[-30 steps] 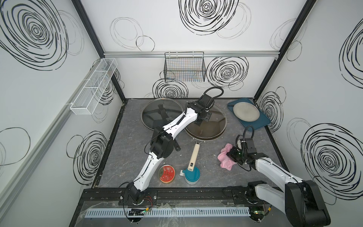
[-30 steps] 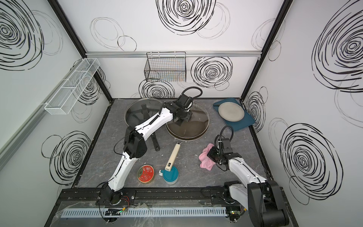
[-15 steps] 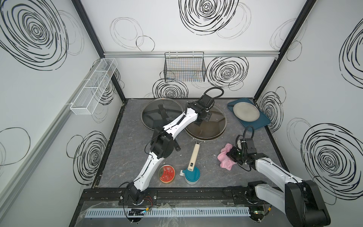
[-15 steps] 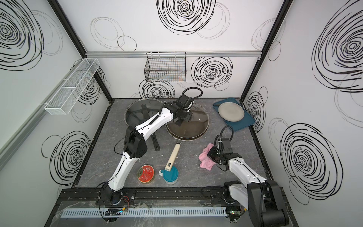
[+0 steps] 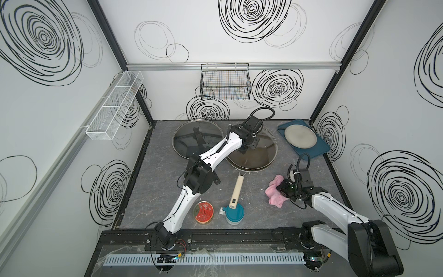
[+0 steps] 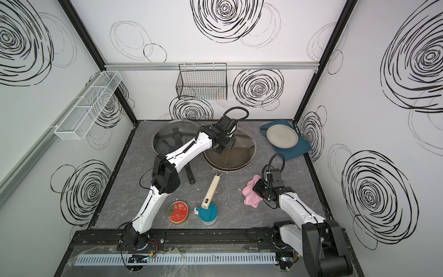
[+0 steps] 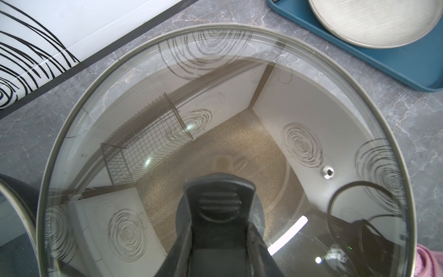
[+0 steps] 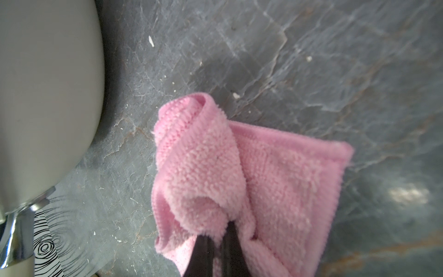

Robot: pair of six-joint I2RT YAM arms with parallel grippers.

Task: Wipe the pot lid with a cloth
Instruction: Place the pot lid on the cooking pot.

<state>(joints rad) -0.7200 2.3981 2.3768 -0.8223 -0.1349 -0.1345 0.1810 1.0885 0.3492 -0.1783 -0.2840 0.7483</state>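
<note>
Your left gripper (image 7: 219, 215) is clamped on the handle (image 7: 219, 191) of the pot lid (image 7: 215, 96), steadying it. Your right gripper (image 8: 217, 249) pinches the cloth (image 8: 275, 179), which lies bunched just ahead of it on the table (image 8: 335, 72). Wiping seems unstarted; next, carry the cloth onto the glass.

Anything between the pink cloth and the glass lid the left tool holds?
Nothing visible: only bare table lies between the cloth and the lid. The pan's wooden handle lies off to the side.
</note>
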